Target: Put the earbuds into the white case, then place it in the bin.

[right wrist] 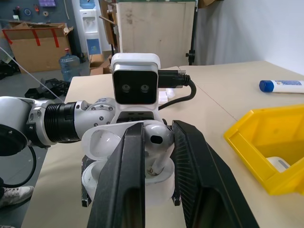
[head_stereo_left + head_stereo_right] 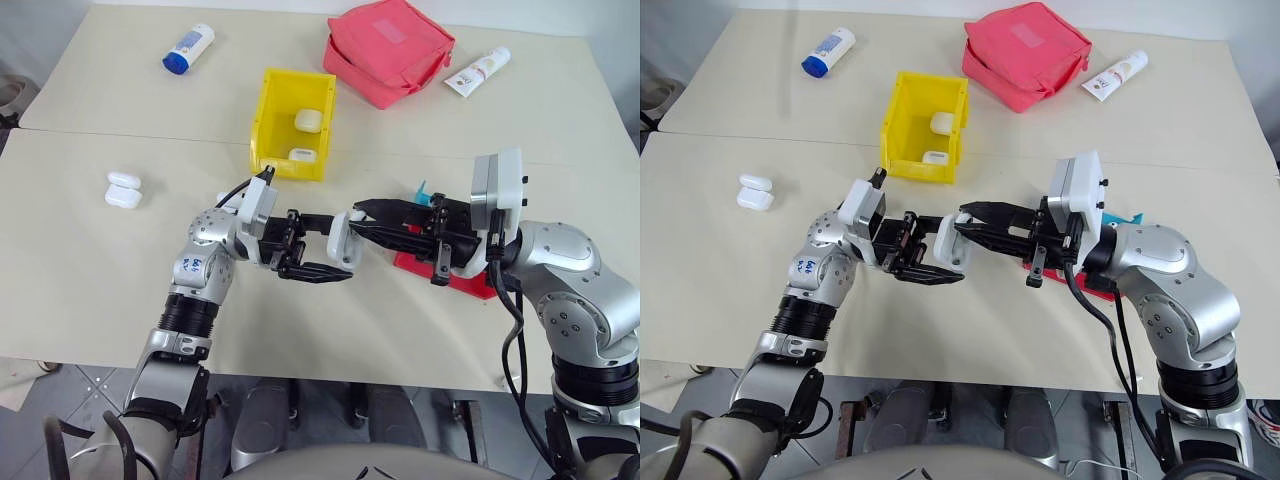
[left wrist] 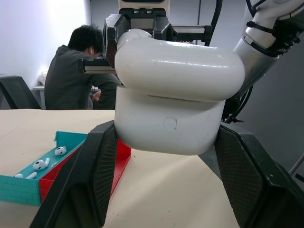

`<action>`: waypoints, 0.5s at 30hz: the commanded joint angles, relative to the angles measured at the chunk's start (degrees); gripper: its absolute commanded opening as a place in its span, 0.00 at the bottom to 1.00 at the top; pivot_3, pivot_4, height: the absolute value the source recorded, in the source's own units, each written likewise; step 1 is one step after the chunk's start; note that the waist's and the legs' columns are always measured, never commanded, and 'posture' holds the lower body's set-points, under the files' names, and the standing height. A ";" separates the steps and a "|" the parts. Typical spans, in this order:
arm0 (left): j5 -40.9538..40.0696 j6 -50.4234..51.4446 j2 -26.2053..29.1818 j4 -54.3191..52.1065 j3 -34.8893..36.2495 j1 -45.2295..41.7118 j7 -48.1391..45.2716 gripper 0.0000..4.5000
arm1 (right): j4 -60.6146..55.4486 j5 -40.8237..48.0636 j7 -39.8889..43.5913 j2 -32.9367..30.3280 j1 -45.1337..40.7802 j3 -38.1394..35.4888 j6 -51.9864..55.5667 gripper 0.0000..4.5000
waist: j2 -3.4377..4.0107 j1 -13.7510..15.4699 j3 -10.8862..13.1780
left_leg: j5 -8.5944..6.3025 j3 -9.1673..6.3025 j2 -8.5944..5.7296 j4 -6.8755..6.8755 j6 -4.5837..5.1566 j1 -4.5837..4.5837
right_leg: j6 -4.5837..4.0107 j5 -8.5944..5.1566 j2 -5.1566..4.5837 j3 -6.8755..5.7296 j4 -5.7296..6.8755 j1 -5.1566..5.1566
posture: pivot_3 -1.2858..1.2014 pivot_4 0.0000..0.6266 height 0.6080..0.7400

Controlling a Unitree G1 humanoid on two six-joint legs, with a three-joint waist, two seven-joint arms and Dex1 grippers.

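My left gripper [image 2: 318, 256] is shut on the white case [image 2: 342, 240] and holds it above the table's front middle with its lid swung open. In the left wrist view the case [image 3: 171, 95] sits between both black fingers [image 3: 95, 175]. My right gripper [image 1: 157, 128] reaches in from the right and is shut on an earbud [image 1: 156, 137]. The earbud's stem points down into the case's base [image 1: 156, 192], beside the open lid [image 1: 102, 142]. The yellow bin [image 2: 270, 130] stands behind the grippers with two white cases [image 2: 308, 120] inside. More earbuds [image 3: 45, 164] lie in the teal tray.
A red tray [image 2: 470, 282] and a teal tray [image 2: 422, 190] lie under my right arm. Two spare cases [image 2: 124, 190] rest at the left. A red pouch [image 2: 388, 50], a blue-capped bottle [image 2: 188, 48] and a tube [image 2: 478, 70] lie at the back. A person [image 3: 76, 71] sits beyond the table.
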 commanded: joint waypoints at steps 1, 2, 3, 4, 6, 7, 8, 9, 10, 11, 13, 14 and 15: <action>-1.99 -0.66 -0.87 -2.00 1.23 -0.25 -1.16 0.61 | -0.77 -0.52 -0.76 -0.70 0.43 0.29 0.11 0.12 | 0.00 0.01 0.00 | 0.00 0.00 0.00 0.00 0.00 0.00 | 0.00 0.00 0.00 0.00 0.00 0.00 | 0.52 0.24 1.00; -2.01 -0.55 -0.96 -2.16 1.26 -0.25 -1.09 0.61 | -0.88 -0.68 -0.59 -0.77 0.71 0.65 0.09 0.12 | 0.00 0.01 0.00 | 0.00 0.00 0.00 0.00 0.00 0.00 | 0.00 0.00 0.00 0.00 0.00 0.00 | 0.52 0.24 1.00; -2.09 -0.43 -1.02 -2.32 1.28 -0.27 -1.12 0.61 | -0.97 -0.97 -0.24 -0.90 1.01 1.21 0.05 0.12 | 0.00 0.01 0.00 | 0.00 0.00 0.00 0.00 0.00 0.00 | 0.00 0.00 0.00 0.00 0.00 0.00 | 0.52 0.24 1.00; -2.16 -0.34 -1.05 -2.52 1.28 -0.24 -1.14 0.61 | -1.10 -1.17 0.05 -1.04 1.29 1.63 0.02 0.12 | 0.00 0.01 0.00 | 0.00 0.00 0.00 0.00 0.00 0.00 | 0.00 0.00 0.00 0.00 0.00 0.00 | 0.52 0.24 1.00; -2.29 -0.27 -1.09 -2.55 1.37 -0.48 -1.27 0.61 | -0.95 -1.68 0.67 -1.34 1.53 2.45 -0.20 0.12 | 0.00 -0.01 0.00 | 0.00 0.00 0.00 0.00 0.00 0.00 | 0.00 0.00 0.00 0.00 0.00 0.00 | 0.52 0.24 1.00; -2.32 -0.31 -1.10 -2.48 1.43 -0.66 -1.32 0.61 | -0.73 -1.97 0.99 -1.55 1.54 2.79 -0.35 0.12 | 0.00 -0.01 0.00 | 0.00 0.00 0.00 0.00 0.00 0.00 | 0.00 0.00 0.00 0.00 0.00 0.00 | 0.52 0.24 1.00; -2.39 -0.28 -1.07 -2.51 1.53 -0.89 -1.34 0.61 | -0.40 -2.30 1.36 -1.74 1.59 3.09 -0.57 0.12 | 0.00 -0.01 0.00 | 0.00 0.00 0.00 0.00 0.00 0.00 | 0.00 0.00 0.00 0.00 0.00 0.00 | 0.52 0.24 1.00; -2.44 -0.26 -1.04 -2.56 1.59 -1.03 -1.34 0.61 | -0.18 -2.49 1.57 -1.88 1.63 3.28 -0.75 0.12 | 0.00 -0.01 0.00 | 0.00 0.00 0.00 0.00 0.00 0.00 | 0.00 0.00 0.00 0.00 0.00 0.00 | 0.52 0.24 1.00; -2.46 -0.28 -1.00 -2.51 1.67 -1.19 -1.35 0.61 | 0.04 -2.61 1.73 -2.00 1.63 3.42 -0.87 0.12 | 0.00 0.00 0.00 | 0.00 0.00 0.00 0.00 0.00 0.00 | 0.00 0.00 0.00 0.00 0.00 0.00 | 0.52 0.24 1.00; -2.47 -0.36 -0.95 -2.51 1.77 -1.29 -1.35 0.61 | 0.19 -2.80 1.95 -2.31 1.76 3.63 -0.99 0.12 | 0.00 0.01 0.00 | 0.00 0.00 0.00 0.00 0.00 0.00 | 0.00 0.00 0.00 0.00 0.00 0.00 | 0.52 0.24 1.00; -2.43 -0.66 -0.83 -2.17 2.11 -1.69 -1.26 0.61 | 0.66 -3.49 2.71 -3.30 2.22 4.24 -1.27 0.12 | 0.00 0.03 0.00 | 0.00 0.00 0.00 0.00 0.00 0.00 | 0.00 0.00 0.00 0.00 -0.01 0.00 | 0.52 0.24 1.00; -2.38 -0.84 -0.79 -2.05 2.22 -1.77 -1.23 0.61 | 0.78 -3.82 3.03 -3.75 2.52 4.47 -1.44 0.12 | 0.00 0.04 0.00 | 0.00 0.00 0.00 0.00 0.00 0.00 | 0.00 0.00 -0.01 0.00 -0.01 0.00 | 0.52 0.24 1.00; -2.33 -1.03 -0.73 -1.85 2.31 -1.88 -1.23 0.61 | 0.91 -4.11 3.34 -4.13 2.76 4.66 -1.59 0.12 | 0.00 0.02 0.00 | 0.00 0.00 0.00 0.00 0.00 0.00 | 0.00 0.00 0.00 0.00 -0.01 0.00 | 0.52 0.24 1.00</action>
